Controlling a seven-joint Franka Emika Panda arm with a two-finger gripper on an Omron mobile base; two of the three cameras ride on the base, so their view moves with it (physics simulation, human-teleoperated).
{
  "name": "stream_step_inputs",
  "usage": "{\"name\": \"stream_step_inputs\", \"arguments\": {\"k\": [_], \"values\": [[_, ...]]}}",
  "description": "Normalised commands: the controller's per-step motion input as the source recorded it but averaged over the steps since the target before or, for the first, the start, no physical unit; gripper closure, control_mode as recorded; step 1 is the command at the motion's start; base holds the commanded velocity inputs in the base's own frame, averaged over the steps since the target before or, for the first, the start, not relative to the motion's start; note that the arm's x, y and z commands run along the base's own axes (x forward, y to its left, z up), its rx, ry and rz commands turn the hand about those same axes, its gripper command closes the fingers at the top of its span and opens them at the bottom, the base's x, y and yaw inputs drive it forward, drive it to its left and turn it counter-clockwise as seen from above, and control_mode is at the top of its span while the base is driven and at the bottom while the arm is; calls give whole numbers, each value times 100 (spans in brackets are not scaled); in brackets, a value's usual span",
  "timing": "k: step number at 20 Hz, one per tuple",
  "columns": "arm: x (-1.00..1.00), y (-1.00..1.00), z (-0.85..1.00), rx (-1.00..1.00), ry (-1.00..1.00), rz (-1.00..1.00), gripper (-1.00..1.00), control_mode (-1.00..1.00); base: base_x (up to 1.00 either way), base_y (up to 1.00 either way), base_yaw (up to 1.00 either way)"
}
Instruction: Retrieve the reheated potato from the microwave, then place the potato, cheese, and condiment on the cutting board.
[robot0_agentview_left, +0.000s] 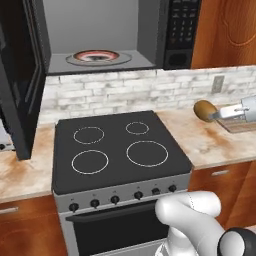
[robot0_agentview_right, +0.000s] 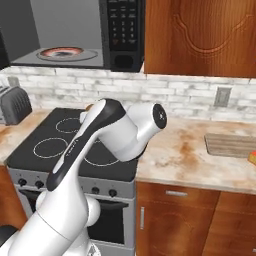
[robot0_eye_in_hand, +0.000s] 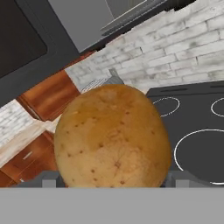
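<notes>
We see the potato (robot0_agentview_left: 204, 110) — golden-brown, speckled, gripped above the counter — at three o'clock of the open microwave (robot0_agentview_left: 100, 35).

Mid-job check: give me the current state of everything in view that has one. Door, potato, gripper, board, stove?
microwave: door swung open, red-patterned plate on the turntable inside.
potato: out of the microwave, held in the air just left of the cutting board.
gripper: shut on the potato.
cutting board: flat on the counter, nothing on its visible part.
stove: four burners bare, none glowing.
oven door: closed.
</notes>
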Motion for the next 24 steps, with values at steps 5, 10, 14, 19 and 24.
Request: {"name": "stream_step_inputs", "arguments": {"k": [5, 10, 14, 19, 24], "values": [[0, 0, 0, 0, 0, 0, 100, 100, 26, -71, 0], [0, 0, 0, 0, 0, 0, 100, 100, 30, -69, 0], [0, 0, 0, 0, 0, 0, 100, 100, 36, -67, 0], [0, 0, 0, 0, 0, 0, 100, 100, 45, -59, 0], [0, 0, 0, 0, 0, 0, 100, 100, 39, -59, 0]]}}
